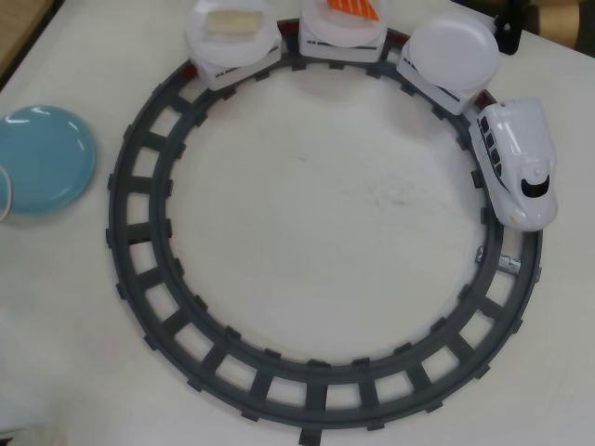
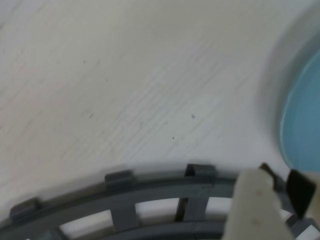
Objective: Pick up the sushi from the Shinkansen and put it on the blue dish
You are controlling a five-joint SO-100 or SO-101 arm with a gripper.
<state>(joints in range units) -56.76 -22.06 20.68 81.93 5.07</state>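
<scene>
Gripper [image 2: 272, 200] first: you only get a sliver of it, a pale cream finger rising from the bottom right of the wrist view with a dark piece just beside it, and you cannot tell from that whether the jaws stand apart or together. Nothing appears to be held. The overhead view shows hardly any of the arm.

Just beyond that finger runs the grey track [image 2: 150, 192], matte plastic with raised sleeper blocks, and at the right edge of the wrist view the blue dish [image 2: 305, 120] curves in, glossy and shallow. So your wrist sits near the dish side of the loop.

Now the relation that matters. In the overhead view the blue dish [image 1: 42, 158] lies at the left edge, while the sushi [image 1: 353, 9] rides at the top edge, centre-right, on the middle white plate [image 1: 339, 32] behind the Shinkansen [image 1: 519, 163]. Expect a reach away from the dish, up and to the right in the frame (the piece is partly cropped by the top edge). Its orange, white-striped body seems to run roughly left to right, tilted slightly.

The train is smooth, rounded white plastic, nose pointing down the right side of the track [image 1: 307, 372]. A pale beige piece [image 1: 232, 23] sits on the plate to the left; leave it. The table [image 1: 316, 204] is flat, scuffed white.
</scene>
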